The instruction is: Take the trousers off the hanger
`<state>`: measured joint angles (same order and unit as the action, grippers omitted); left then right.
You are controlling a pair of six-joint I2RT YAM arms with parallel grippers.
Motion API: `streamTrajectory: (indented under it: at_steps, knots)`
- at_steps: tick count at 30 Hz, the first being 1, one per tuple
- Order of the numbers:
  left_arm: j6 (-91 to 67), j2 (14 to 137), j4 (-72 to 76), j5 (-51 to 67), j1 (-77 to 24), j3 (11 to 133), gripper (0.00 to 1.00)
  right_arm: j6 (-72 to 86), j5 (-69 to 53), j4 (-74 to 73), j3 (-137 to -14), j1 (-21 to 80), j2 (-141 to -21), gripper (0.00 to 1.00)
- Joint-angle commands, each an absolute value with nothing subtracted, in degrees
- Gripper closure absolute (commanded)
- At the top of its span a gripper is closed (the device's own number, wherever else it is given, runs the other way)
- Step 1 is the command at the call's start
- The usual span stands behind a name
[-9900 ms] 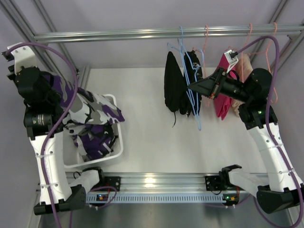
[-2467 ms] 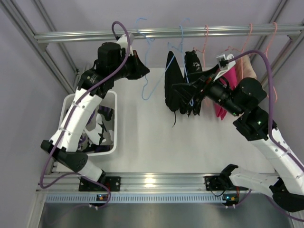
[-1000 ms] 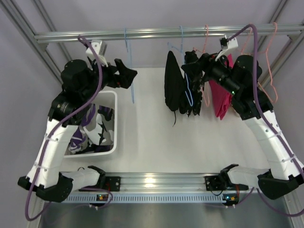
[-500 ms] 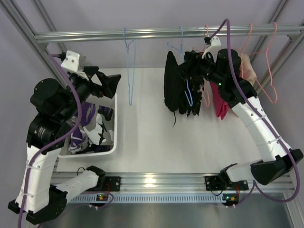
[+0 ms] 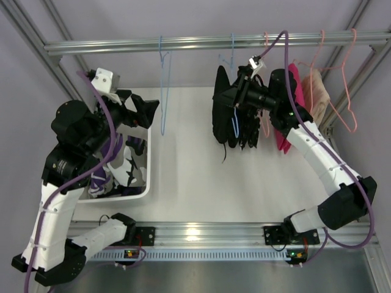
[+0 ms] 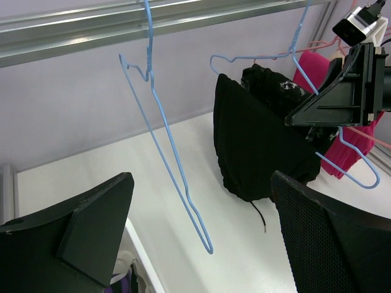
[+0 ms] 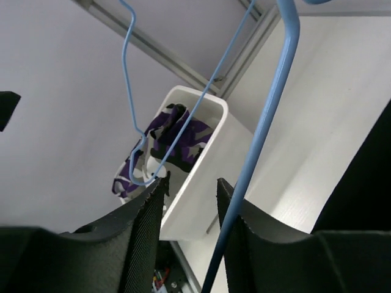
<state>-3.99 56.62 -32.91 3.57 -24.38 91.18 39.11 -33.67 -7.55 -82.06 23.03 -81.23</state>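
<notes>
I am working on the black trousers (image 5: 223, 113), hanging on the blue hanger (image 5: 236, 127); the camouflage trousers (image 5: 116, 174) are lying in the white bin (image 5: 148, 165). The jaws of the right gripper (image 7: 190, 201) are standing partly apart close by the hanger wire, gripping nothing, so I am aiming to grip the hanger; the left gripper (image 6: 203, 195) is gaping wide, empty. No writing is showing.

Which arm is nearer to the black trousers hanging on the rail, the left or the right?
Right. The right arm has its jaws up against the black trousers. The left arm is well off to their left, beside the bare blue hanger.
</notes>
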Motion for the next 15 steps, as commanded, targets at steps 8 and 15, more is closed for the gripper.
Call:
streamTrajectory:
  at_steps: [8, 15]
  knots:
    - [-3.51, 54.67, -27.77, 3.43, -24.08, 88.95, 0.01, 49.13, -39.98, 7.9, -82.17, 21.8, -80.33, 0.91]
    - [-3.69, 53.97, -27.33, 4.57, -24.17, 87.63, 0.01, 53.69, -40.87, 11.16, -84.99, 20.3, -79.72, 1.0]
